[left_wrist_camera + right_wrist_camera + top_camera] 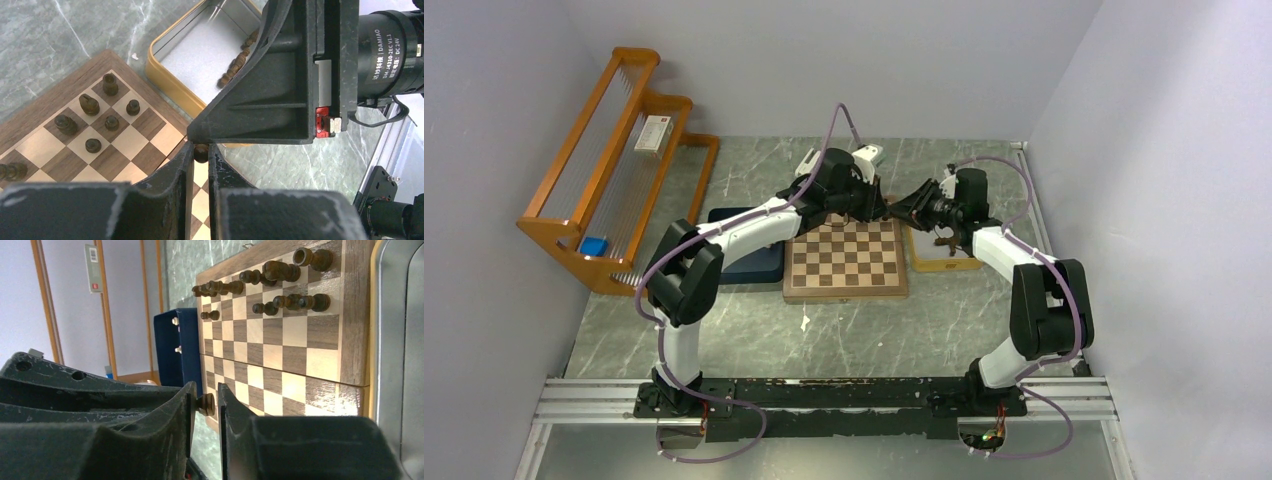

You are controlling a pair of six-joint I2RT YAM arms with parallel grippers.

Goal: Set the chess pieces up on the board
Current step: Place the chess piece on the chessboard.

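Green marble surface [724, 340] is occupied by the board [844, 292], on which only part of the two far rows is filled with dark chess pieces [90, 104], and no pale piece is seen on it. More dark ones are left loose in the yellow tray [165, 82] and pale ones [175, 320] in the dark blue tray [182, 340], so most of the set is judged unplaced. One dark piece [201, 154] is clenched in the left tool [200, 149] over the board's edge by the yellow tray and is flanked by the right tool [206, 399], whose hold cannot be told
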